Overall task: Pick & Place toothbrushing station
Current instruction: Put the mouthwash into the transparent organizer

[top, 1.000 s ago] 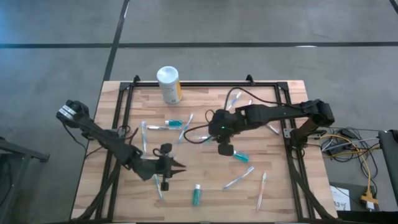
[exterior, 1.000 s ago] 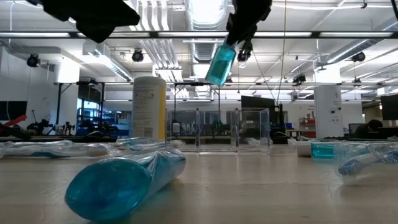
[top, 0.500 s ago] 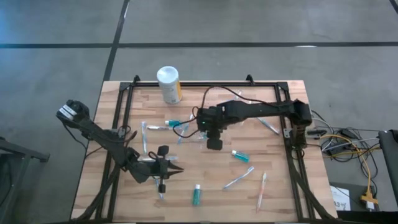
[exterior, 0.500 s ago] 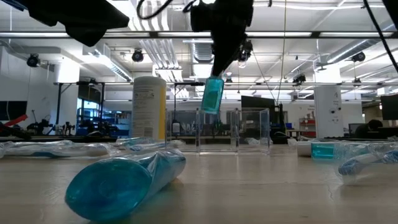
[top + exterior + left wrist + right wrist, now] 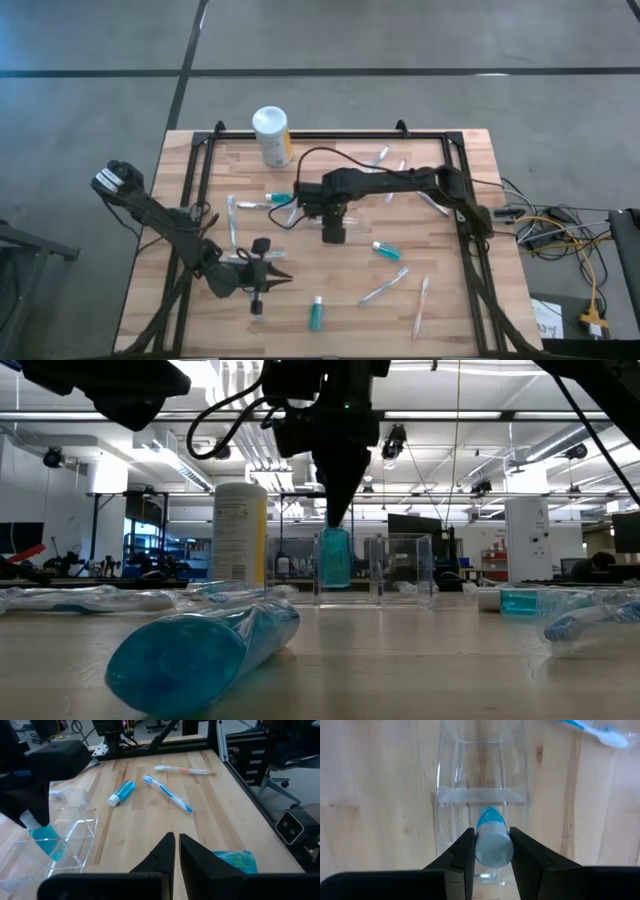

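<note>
1. The right pincer [image 5: 487, 851] points straight down, clamped on the white cap of a smooth teal tube [image 5: 491, 834].
2. The tube hangs upright inside a clear, boxy plastic holder [image 5: 482, 795] mid-desk, on pale wood planks.
3. The left pincer [image 5: 176, 851] hovers near the front-left edge, fingers together, above the desk [image 5: 440, 300].

Pale matt wooden plank table [image 5: 440, 300], visible grain. On it, a clear glossy plastic holder [image 5: 482, 800]; inside the holder, a translucent teal plastic tube [image 5: 334, 557] with smooth white cap [image 5: 493, 848]. Nearby toothbrushes in shiny film wrappers [image 5: 168, 794].
</note>
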You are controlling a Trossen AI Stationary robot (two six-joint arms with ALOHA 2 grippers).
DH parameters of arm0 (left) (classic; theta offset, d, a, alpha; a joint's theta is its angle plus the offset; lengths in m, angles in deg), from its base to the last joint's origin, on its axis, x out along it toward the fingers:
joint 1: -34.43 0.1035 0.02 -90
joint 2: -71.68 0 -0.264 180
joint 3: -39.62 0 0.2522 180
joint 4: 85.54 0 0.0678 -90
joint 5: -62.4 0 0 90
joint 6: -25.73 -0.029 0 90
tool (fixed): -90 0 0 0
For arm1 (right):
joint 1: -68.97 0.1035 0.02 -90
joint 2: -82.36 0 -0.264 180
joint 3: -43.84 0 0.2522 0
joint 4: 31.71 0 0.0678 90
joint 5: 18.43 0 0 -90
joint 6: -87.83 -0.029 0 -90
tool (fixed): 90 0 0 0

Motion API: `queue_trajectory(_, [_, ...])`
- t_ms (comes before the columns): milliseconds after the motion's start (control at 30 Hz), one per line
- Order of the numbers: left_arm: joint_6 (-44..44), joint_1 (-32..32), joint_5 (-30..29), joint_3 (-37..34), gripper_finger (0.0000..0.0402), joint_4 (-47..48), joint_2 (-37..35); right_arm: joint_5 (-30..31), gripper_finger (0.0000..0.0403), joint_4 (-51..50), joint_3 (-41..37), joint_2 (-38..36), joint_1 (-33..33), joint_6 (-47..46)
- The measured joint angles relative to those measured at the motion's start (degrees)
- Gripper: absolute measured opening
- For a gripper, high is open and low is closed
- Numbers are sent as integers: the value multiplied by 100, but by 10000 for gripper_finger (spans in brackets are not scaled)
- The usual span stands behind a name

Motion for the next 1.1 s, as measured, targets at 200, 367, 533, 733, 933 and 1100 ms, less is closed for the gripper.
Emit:
queue_trajectory(200, [16,-34,1,0,28,0,-1,9,86,117,-54,161,-54,55])
queue_trajectory(367, [58,-36,1,0,28,-1,-2,42,110,177,-61,199,-48,75])
queue_trajectory(533, [96,-36,1,2,28,-2,-2,40,163,144,-85,201,-54,55])
queue_trajectory(733, [238,-36,-11,2,28,-11,-2,40,200,137,-85,157,-48,29])
queue_trajectory(933, [326,-36,-47,2,28,-114,-4,38,214,140,-82,-40,-50,59])
queue_trajectory(1100, [388,-36,-47,2,28,-138,-4,-29,216,151,-81,-119,-46,274])
